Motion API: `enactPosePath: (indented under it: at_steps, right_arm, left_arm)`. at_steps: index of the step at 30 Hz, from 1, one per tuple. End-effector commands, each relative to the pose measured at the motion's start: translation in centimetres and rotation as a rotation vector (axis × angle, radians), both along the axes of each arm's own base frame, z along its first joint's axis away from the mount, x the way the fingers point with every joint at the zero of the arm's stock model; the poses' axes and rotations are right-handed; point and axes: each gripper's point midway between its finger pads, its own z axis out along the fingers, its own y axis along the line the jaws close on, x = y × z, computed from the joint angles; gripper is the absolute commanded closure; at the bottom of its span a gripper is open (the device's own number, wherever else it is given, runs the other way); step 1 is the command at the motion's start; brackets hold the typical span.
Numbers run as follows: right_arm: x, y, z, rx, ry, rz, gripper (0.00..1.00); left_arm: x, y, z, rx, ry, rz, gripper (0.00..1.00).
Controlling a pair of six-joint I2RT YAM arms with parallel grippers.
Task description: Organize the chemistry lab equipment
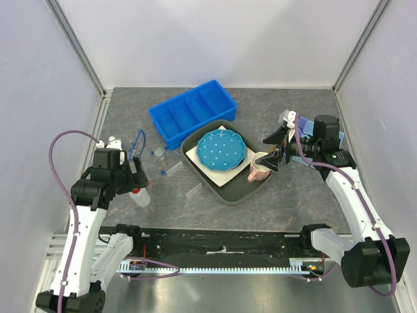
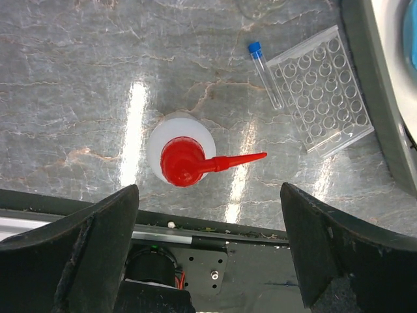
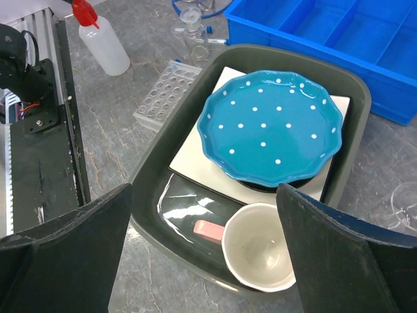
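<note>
Left gripper [image 2: 208, 195] gapes, squeeze bottle [image 2: 181, 155] just beneath it; pickup seems pending, needing a descent and squeeze; right gripper [image 3: 203, 193] gapes empty.

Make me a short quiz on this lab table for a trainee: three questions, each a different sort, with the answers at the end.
1. True or false: the white squeeze bottle lies on its side.
2. What shares the dark tray with the dotted plate? A. the mug B. a beaker C. the goggles
3. Fill in: the blue-capped vial lies next to the clear ____.

Key: 1 false, it stands upright. 2 A. 3 rack.
</note>
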Motion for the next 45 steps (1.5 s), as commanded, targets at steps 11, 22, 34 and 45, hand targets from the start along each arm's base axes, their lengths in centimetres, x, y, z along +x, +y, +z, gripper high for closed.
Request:
enactPosePath:
  at_steps: [11, 22, 34, 45]
  right_arm:
    - [-1.5, 0.8, 0.6, 0.037, -0.092, 0.103, 0.02]
    - [-1.6, 0.8, 0.6, 0.036, -0.09, 0.104, 0.02]
    - [-1.9, 0.8, 0.8, 0.038, -0.096, 0.11, 0.02]
    - [-2.1, 0.8, 0.9, 0.039, -0.099, 0.114, 0.02]
  left_arm:
    - [2.2, 0.7, -1.1, -0.063, 0.124, 0.299, 0.04]
    - [0.5, 2.5, -3.0, -0.085, 0.133, 0.604, 0.18]
    - [1.5, 1.6, -4.5, -0.118, 0.194, 0.62, 0.27]
    - [1.0, 1.2, -5.0, -0.139, 0.198, 0.609, 0.38]
